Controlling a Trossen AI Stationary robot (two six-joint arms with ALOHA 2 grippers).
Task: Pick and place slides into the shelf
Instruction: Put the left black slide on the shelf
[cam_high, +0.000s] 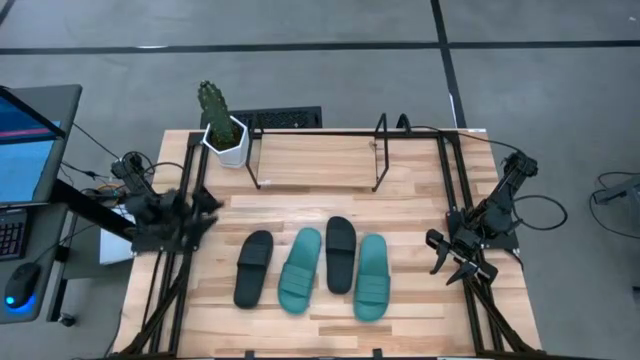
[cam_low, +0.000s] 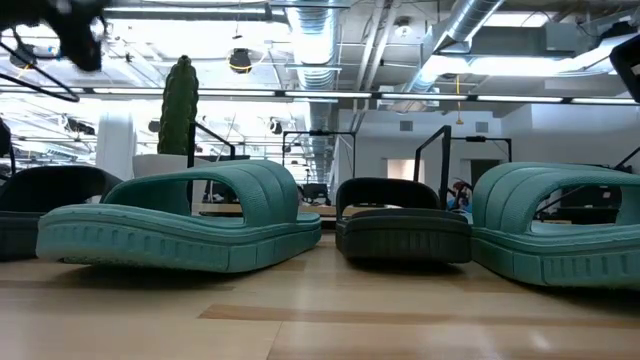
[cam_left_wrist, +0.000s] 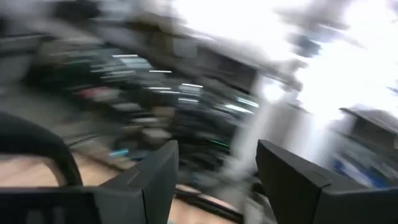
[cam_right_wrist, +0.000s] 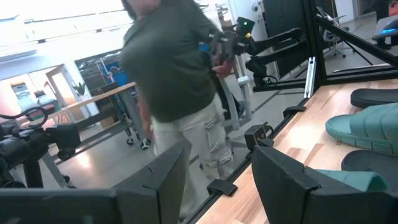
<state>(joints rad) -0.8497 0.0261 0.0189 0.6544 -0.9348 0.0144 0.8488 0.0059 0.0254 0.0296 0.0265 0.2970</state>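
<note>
Four slides lie side by side on their soles in mid table: a black one (cam_high: 254, 267), a teal one (cam_high: 300, 270), a second black one (cam_high: 340, 254) and a second teal one (cam_high: 371, 277). The low view shows them close up, teal (cam_low: 190, 220) and black (cam_low: 400, 222). The shelf (cam_high: 315, 150), thin black rods over a light wood base, stands at the far edge behind them. My left gripper (cam_high: 205, 208) hovers open at the table's left side, left of the slides; its wrist view (cam_left_wrist: 214, 180) is smeared. My right gripper (cam_high: 447, 262) is open at the right side, near the right teal slide (cam_right_wrist: 367, 124).
A cactus in a white pot (cam_high: 222, 125) stands at the shelf's left end. Thick black arm-mount frames (cam_high: 455, 200) run along both table sides. A person in a green shirt (cam_right_wrist: 174, 68) stands off the table's near side. A laptop (cam_high: 25, 150) sits off the left edge.
</note>
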